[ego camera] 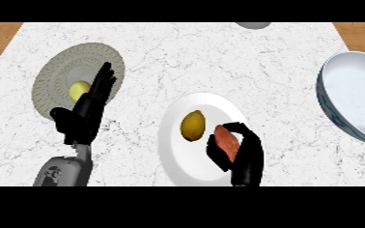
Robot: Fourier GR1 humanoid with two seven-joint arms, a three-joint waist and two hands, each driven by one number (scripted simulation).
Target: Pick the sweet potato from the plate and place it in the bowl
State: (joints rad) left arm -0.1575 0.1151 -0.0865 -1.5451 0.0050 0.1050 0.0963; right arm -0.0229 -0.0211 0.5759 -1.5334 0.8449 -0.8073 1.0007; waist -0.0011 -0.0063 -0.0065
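Curling round sweet potato (226, 141), right hand (242, 155) has fingers and thumb wrapped on it over white plate (175, 149), beside lemon (193, 125), so lift looks next. Blue-rimmed bowl (345, 96) waits well apart at right edge. Left hand (87, 107) rests open, fingers straight, over grey ribbed plate (61, 77), out of the way.

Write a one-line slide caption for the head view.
Right hand curls its fingers round the sweet potato over the white plate, beside a lemon; the bowl waits at right.
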